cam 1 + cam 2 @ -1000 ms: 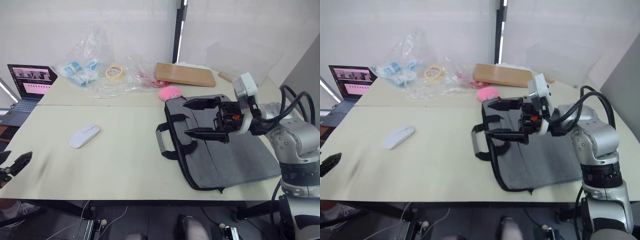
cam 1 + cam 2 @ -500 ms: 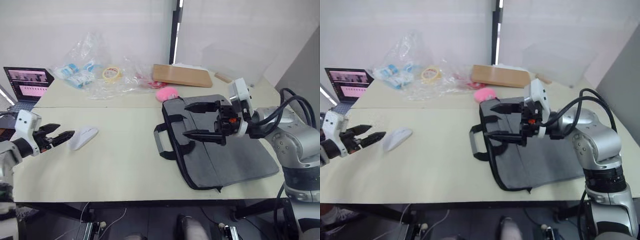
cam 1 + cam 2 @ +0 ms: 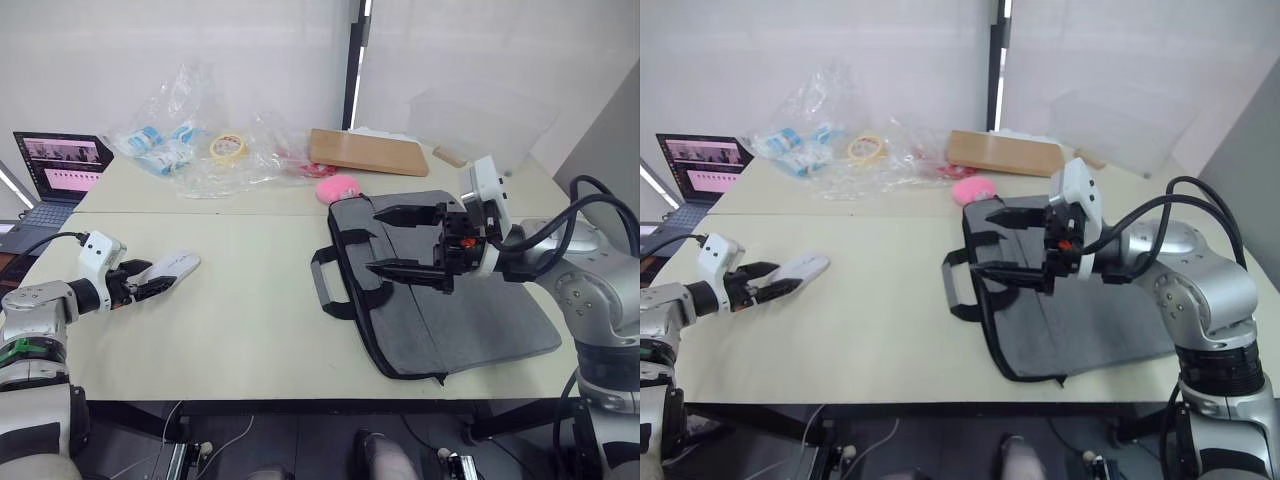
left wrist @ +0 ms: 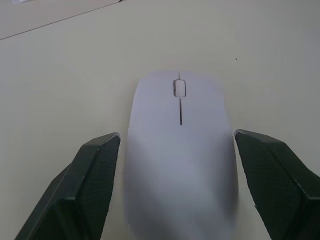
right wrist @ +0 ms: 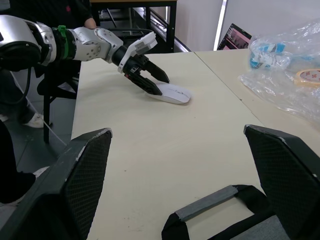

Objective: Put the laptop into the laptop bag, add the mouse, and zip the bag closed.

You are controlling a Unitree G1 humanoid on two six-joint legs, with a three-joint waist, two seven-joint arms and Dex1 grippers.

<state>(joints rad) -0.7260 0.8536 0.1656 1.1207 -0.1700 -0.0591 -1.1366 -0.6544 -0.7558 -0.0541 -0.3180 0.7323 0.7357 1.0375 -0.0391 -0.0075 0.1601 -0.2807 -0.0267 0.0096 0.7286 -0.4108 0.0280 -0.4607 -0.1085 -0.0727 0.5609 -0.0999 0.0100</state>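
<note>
The white mouse lies on the left half of the table. My left gripper has come in from the front left and stands open, with its black fingers either side of the mouse's rear end and a gap on each side. The grey laptop bag lies flat on the right, its strap handles pointing toward the middle. My right gripper hovers wide open over the bag's handle end and holds nothing. The laptop is hidden.
At the table's far left stands a small dark laptop with a lit screen. Along the back lie clear plastic bags, a tape roll, a wooden board and a fluffy pink ball at the bag's far corner.
My left arm came in over the table from the left and reached in to the mouse, which its fingers now straddle. The right gripper stayed open over the bag.
</note>
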